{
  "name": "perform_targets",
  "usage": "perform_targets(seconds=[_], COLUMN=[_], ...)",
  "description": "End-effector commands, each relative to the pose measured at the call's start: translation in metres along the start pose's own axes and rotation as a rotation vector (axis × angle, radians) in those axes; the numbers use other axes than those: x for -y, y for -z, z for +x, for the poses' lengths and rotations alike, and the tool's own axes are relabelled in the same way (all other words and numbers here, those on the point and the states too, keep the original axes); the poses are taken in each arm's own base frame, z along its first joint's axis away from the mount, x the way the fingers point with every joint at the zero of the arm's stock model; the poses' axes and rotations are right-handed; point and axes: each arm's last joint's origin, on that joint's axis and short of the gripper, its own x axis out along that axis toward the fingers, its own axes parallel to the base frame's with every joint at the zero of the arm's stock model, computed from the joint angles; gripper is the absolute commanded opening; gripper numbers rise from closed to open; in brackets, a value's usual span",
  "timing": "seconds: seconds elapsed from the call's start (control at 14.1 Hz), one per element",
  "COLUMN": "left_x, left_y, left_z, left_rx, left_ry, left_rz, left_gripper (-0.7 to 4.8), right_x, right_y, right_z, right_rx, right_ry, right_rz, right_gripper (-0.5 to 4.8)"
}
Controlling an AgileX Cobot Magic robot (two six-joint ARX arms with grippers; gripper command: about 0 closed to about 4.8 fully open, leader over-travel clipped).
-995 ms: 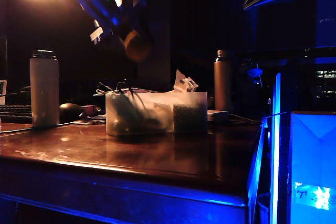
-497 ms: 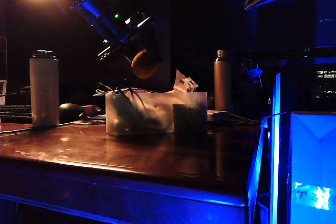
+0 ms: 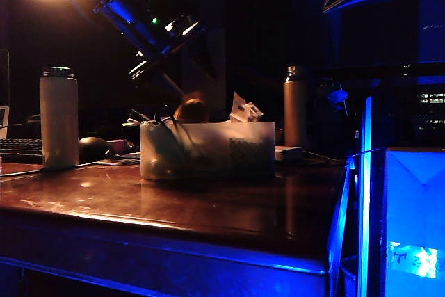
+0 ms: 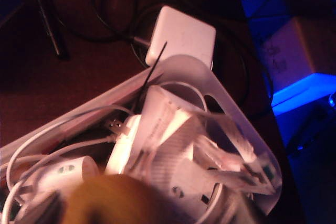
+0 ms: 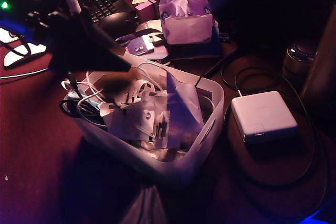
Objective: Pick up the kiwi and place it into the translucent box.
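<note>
Brown and fuzzy, the kiwi (image 3: 192,110) sits at the rim of the frosted plastic box (image 3: 208,149), atop tangled white cables (image 4: 63,145). My left claw (image 3: 182,81) hangs just above it, jaws spread, gripping nothing. My right claw (image 5: 144,208) is shut on nothing. The wrist views show the white charger (image 5: 264,116) beside the box.

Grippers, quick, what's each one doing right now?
Left gripper: above the translucent box, open, kiwi released.
Right gripper: shut on nothing; whether it is moving cannot be told.
</note>
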Motion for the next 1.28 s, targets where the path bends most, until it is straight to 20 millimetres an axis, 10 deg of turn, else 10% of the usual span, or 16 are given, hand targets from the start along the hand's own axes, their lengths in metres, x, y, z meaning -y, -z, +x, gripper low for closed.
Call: perform_targets(seconds=[0.07, 0.14, 0.28, 0.64, 0.99, 1.28], left_x=[0.002, 0.003, 0.005, 0.043, 0.121, 0.172], left_y=[-0.004, -0.004, -0.006, -0.034, -0.045, 0.011], left_z=[-0.003, -0.003, -0.006, -0.081, -0.252, -0.376], left_rx=[0.022, 0.022, 0.038, 0.195, 0.586, 0.726], left_ry=[0.003, 0.004, 0.029, 0.052, -0.020, -0.099], left_rz=[0.011, 0.011, 0.028, 0.151, 0.301, 0.367], left_gripper=[4.69, 3.67, -0.06, -0.04, -0.04, -0.04], right_x=[-0.001, -0.001, 0.000, -0.009, -0.058, -0.081], right_y=[-0.004, -0.004, -0.004, -0.014, -0.043, -0.021], right_z=[-0.002, -0.002, -0.002, -0.020, -0.107, -0.146], right_rx=[0.019, 0.019, 0.014, 0.065, 0.311, 0.295], right_ry=[0.001, 0.002, 0.048, 0.078, 0.129, 0.183], right_rz=[-0.015, -0.015, -0.014, -0.035, -0.168, -0.161], right_gripper=[-0.01, -0.01, -0.01, -0.01, -0.01, -0.01])
